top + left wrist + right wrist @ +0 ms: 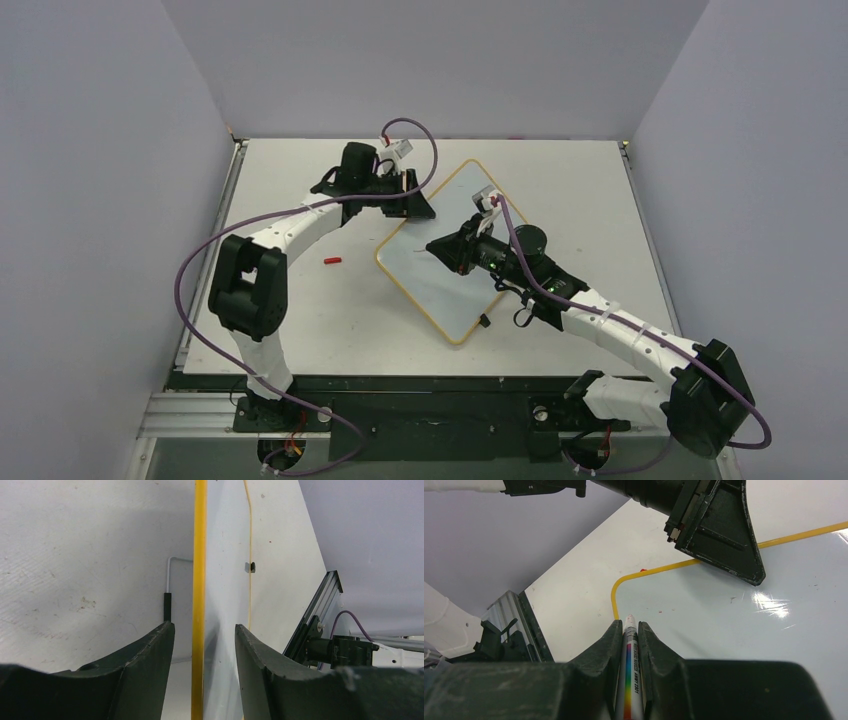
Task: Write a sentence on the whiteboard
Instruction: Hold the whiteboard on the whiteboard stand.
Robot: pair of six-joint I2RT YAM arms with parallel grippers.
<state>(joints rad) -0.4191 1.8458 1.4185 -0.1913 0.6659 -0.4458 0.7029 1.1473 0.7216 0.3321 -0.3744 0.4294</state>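
The whiteboard point(430, 290) lies turned like a diamond in the middle of the table, white with a thin yellow frame point(199, 555). My left gripper point(410, 205) is at its far-left edge, open, with one jaw on each side of the frame point(204, 626) and a gap to each. My right gripper point(432, 246) is shut on a white marker point(630, 665) with a rainbow stripe. The marker's red-stained tip points at the board's surface point(734, 625) near its rounded left corner. The left gripper's finger point(724, 535) shows over the board's far edge.
A small red cap point(332, 261) lies on the table left of the board. A black clip point(483, 320) sits on the board's near-right edge and also shows in the left wrist view point(252, 567). A grey wire rod with a black sleeve point(167, 600) lies beside the frame.
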